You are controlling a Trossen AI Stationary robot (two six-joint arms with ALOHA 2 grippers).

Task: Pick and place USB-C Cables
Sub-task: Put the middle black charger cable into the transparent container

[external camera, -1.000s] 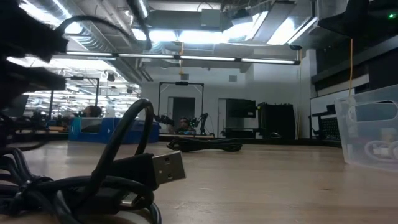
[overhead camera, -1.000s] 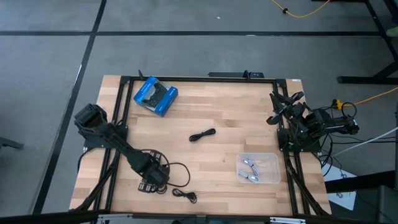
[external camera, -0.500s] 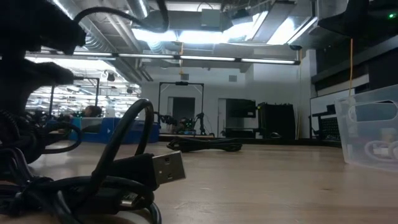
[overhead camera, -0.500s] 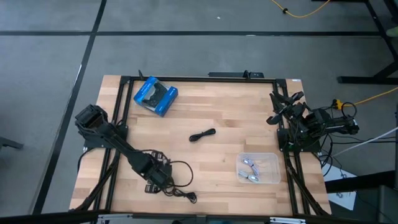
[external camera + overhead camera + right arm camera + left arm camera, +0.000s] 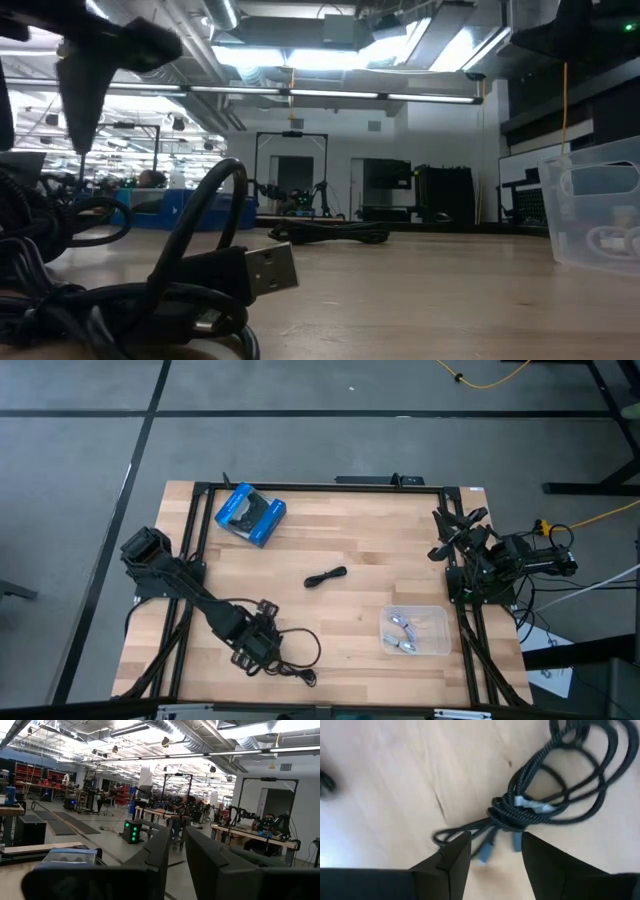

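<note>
A black braided cable (image 5: pixel 300 645), coiled and tied at its middle (image 5: pixel 520 812), lies on the table near the front left. My left gripper (image 5: pixel 262 650) is open just above and beside it. In the left wrist view its fingers (image 5: pixel 495 840) stand on either side of the cable's plug ends. A second black cable (image 5: pixel 298 675) with a metal plug (image 5: pixel 270 270) lies at the front edge. A third black cable (image 5: pixel 325 576) lies at the table's middle. Silvery cables (image 5: pixel 402 632) lie in the clear tray (image 5: pixel 440 615). My right gripper (image 5: pixel 455 530) waits at the right edge with its fingers close together (image 5: pixel 177 835).
A blue-and-black package (image 5: pixel 250 513) lies at the far left. The clear tray stands at the front right and shows at the right of the low view (image 5: pixel 590 210). Bare wood lies between the left gripper and the tray.
My left gripper has gone a little toward the table's right edge and has risen. In the low view one finger now points down above the table. The tied black cable has stayed where it was, and the loop of the gripper's own wire has spread wider toward the right.
</note>
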